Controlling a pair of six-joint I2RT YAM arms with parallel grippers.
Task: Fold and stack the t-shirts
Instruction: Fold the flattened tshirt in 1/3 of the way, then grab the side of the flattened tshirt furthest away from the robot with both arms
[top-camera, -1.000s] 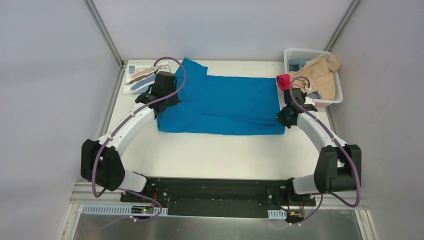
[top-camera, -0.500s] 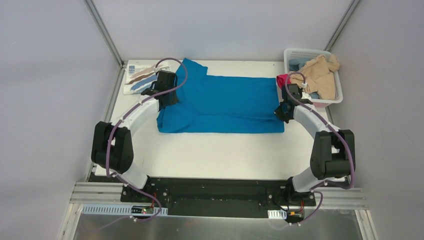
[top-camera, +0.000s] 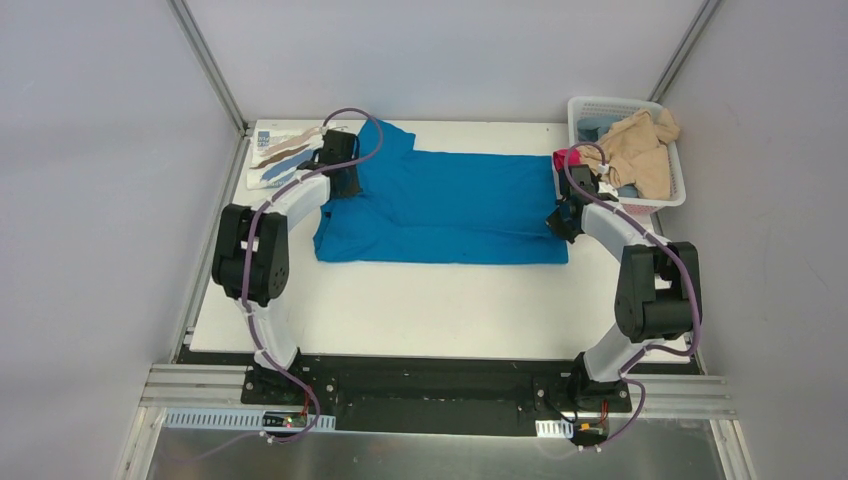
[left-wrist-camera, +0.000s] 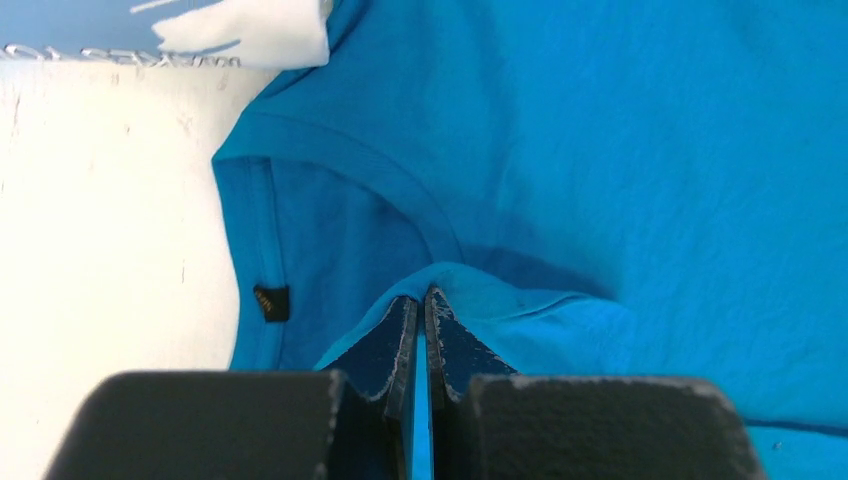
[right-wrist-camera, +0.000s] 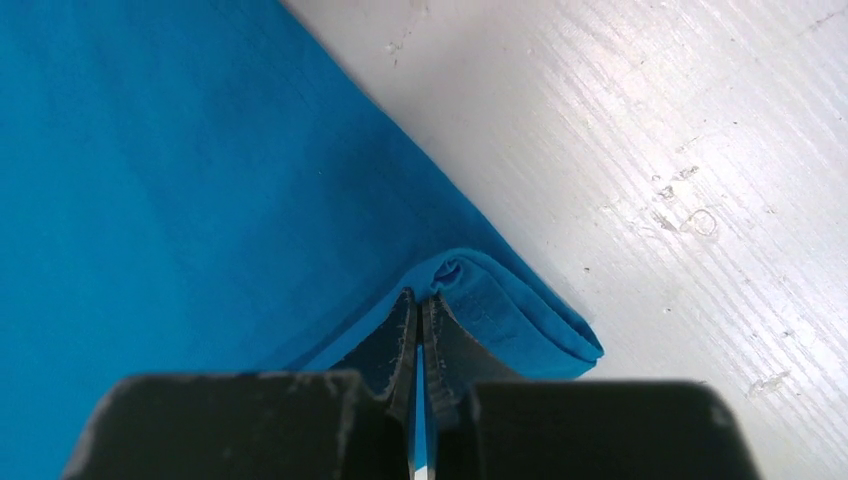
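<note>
The bright blue t-shirt (top-camera: 450, 205) lies spread across the far half of the table. My left gripper (top-camera: 345, 185) is shut on a fold of it near the neck opening (left-wrist-camera: 420, 295), pinching the cloth. My right gripper (top-camera: 556, 222) is shut on a fold at its right hem corner (right-wrist-camera: 420, 298). The printed white t-shirt (top-camera: 275, 155) lies folded at the far left, its edge showing in the left wrist view (left-wrist-camera: 250, 30). Beige (top-camera: 640, 145), pink (top-camera: 566, 160) and pale-blue (top-camera: 593, 127) shirts sit in the basket.
The white mesh basket (top-camera: 672, 190) stands at the far right corner, close behind my right arm. Bare white table (top-camera: 430, 305) lies between the blue shirt and the arm bases. Grey walls close in the left, right and back.
Both grippers have moved lower over the table, carrying the pinched folds of the blue shirt with them. Both arms have leaned farther forward.
</note>
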